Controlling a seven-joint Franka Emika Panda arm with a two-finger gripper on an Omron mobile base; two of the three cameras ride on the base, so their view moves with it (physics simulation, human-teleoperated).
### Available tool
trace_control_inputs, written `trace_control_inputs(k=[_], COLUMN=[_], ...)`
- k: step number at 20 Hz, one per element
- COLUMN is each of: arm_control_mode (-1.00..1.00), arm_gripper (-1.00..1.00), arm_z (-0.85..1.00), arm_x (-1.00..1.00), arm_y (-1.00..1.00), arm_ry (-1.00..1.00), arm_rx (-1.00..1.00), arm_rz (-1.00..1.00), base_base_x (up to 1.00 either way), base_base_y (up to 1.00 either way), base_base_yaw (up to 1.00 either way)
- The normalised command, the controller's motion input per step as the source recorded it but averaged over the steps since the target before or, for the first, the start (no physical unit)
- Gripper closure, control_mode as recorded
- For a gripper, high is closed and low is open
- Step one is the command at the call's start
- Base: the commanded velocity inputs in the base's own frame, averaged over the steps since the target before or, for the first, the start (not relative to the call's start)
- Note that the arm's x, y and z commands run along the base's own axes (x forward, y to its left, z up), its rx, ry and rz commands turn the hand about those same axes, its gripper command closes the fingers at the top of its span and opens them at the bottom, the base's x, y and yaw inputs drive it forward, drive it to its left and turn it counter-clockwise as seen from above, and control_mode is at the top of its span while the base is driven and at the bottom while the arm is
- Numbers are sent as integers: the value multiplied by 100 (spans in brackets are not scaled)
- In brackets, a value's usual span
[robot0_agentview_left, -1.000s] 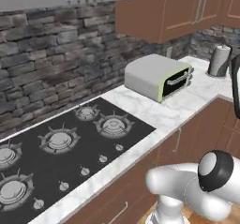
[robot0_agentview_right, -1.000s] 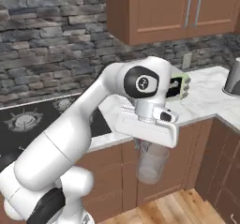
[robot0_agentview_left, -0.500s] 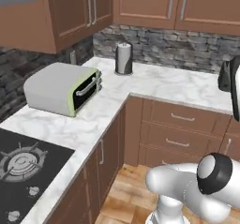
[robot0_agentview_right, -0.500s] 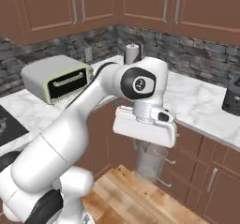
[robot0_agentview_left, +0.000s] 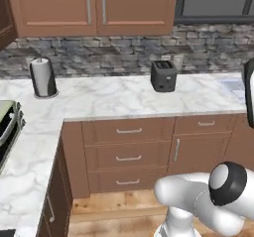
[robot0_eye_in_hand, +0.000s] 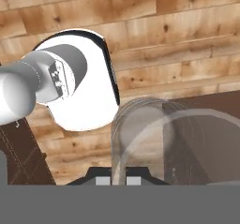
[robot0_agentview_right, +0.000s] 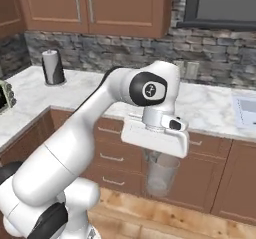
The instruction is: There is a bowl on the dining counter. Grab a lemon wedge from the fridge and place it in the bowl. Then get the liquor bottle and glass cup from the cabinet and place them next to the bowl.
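Observation:
The glass cup (robot0_agentview_right: 161,177), a short clear greyish tumbler, hangs under my hand above the wooden floor, in front of the brown drawer units. My gripper (robot0_agentview_right: 159,158) is shut on its rim. In the hand view the glass cup (robot0_eye_in_hand: 140,134) rises just past my gripper (robot0_eye_in_hand: 119,180), with one fingertip on each side of its wall and floor planks behind it. The bowl, dining counter, lemon wedge, fridge, liquor bottle and open-shelf cabinet are out of view.
A marble counter (robot0_agentview_left: 124,99) runs ahead over brown drawers (robot0_agentview_left: 129,156). On it stand a black toaster (robot0_agentview_left: 163,76) and a paper towel roll (robot0_agentview_left: 43,77). A sink (robot0_agentview_right: 245,108) lies at the right, a toaster oven (robot0_agentview_left: 7,127) at the left edge. Closed wall cupboards (robot0_agentview_left: 94,8) hang above.
The whole picture has swung: the base has turned, so the stove and toaster oven slid off left and the counter with toaster and sink came in. The glass stays in my gripper.

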Motion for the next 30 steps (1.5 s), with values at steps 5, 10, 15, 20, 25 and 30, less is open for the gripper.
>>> trace_control_inputs(k=[5,10,15,20,25,30], arm_control_mode=[100,100,100,100,100,100], arm_gripper=[100,100,100,100,100,100], arm_z=[0,0,0,0,0,0], arm_x=[0,0,0,0,0,0], arm_y=[0,0,0,0,0,0], arm_ry=[0,0,0,0,0,0], arm_rx=[0,0,0,0,0,0], arm_rz=[0,0,0,0,0,0], base_base_x=[43,46,53,59,66,77], base_base_y=[-16,-6,-1,0,0,1], base_base_yaw=[-71,-72,-70,-68,-66,-59])
